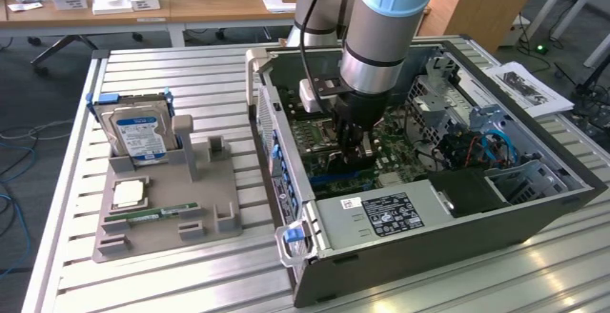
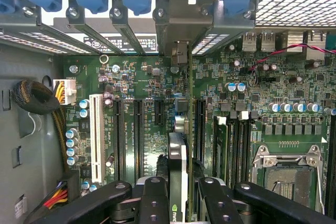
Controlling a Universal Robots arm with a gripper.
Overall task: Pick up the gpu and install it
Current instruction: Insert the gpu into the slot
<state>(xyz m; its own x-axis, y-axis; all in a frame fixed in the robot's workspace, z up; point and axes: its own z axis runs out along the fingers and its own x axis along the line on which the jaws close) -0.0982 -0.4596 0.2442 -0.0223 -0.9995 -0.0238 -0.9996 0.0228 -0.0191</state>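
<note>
exterior view: the arm reaches down into the open computer case (image 1: 448,231), which lies toward the worktop's (image 1: 162,77) edge on the exterior view's right. the gripper (image 1: 355,157) hangs low over the middle of the motherboard (image 1: 396,145). a hard drive (image 1: 138,136) stands in a grey holder (image 1: 205,209) near the worktop's opposite edge.

wrist view: the fingers (image 2: 153,200) are clenched on the gpu (image 2: 177,156), which is held edge-on between them, over the motherboard's expansion slots (image 2: 137,129).
</note>
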